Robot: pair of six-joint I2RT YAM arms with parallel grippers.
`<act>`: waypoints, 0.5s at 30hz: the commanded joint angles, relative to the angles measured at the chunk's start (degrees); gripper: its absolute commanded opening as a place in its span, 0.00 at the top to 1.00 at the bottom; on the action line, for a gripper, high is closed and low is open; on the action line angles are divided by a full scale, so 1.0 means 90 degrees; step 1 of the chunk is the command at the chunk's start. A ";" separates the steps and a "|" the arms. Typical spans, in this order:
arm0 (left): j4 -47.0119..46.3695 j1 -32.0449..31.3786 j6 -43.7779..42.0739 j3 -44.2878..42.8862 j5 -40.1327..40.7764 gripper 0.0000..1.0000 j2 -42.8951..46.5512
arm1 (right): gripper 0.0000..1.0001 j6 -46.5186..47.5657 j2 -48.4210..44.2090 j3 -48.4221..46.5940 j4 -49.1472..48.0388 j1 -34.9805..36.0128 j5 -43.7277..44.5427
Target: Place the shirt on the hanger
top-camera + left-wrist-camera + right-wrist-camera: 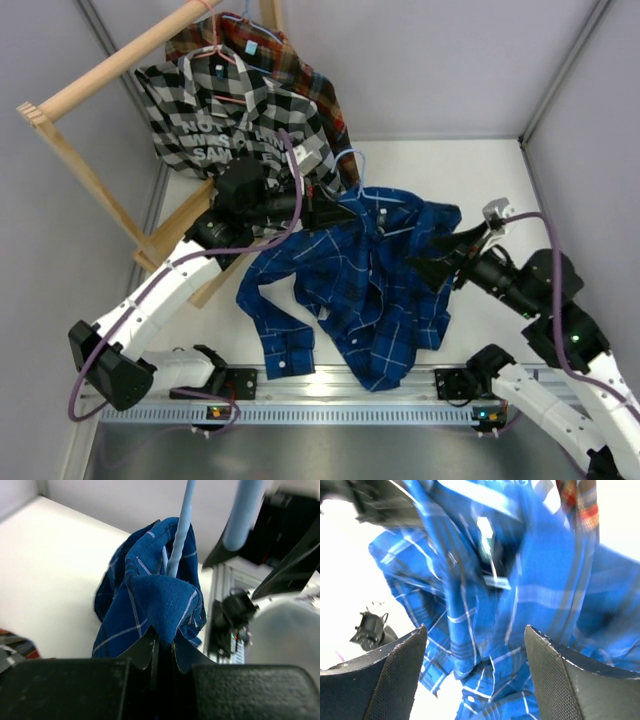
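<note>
Mid-tabletop: dark blue plaid shirt [370,290], bunched, collar end raised, thin light-blue wire hanger [181,530] rising from folds. Left gripper [162,647]: clamped on collar fabric. Right gripper [475,645]: fingers wide, nothing between. Likely soft, light, floppy; best taken at shoulder seam.

Shirt [372,285]: dark blue plaid, thin pale lines. Hanger [182,530]: light blue. Surface [470,170]: white. At 11 o'clock: checked shirt [225,115] black-and-white, pale lettering; plaid shirt [305,65] red-brown; rack [110,65] pale wood.
</note>
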State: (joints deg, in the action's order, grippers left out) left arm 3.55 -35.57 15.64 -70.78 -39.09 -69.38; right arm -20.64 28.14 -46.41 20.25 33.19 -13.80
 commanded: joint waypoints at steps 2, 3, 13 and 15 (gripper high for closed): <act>-0.0102 -0.0099 -0.0458 -0.0250 -0.1650 1.00 -0.0337 | 0.23 0.1207 0.0396 -0.1549 0.1274 -0.0026 -0.0379; -0.0092 -0.0158 -0.0497 -0.0270 -0.1827 1.00 -0.0473 | 0.23 0.1326 0.0544 -0.1987 0.1362 -0.0035 -0.0583; -0.0092 -0.1184 -0.1122 -0.0553 -0.3723 1.00 -0.1011 | 0.33 0.1601 0.2010 -0.2763 0.1032 0.0013 -0.2782; -0.0102 -0.1184 -0.1122 -0.0563 -0.3684 1.00 -0.1040 | 0.38 0.1562 0.2029 -0.2714 0.0789 0.0013 -0.3143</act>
State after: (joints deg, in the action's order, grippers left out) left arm 5.43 -46.59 8.01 -72.69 -66.24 -79.05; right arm -7.70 46.74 -70.94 29.15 33.23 -34.02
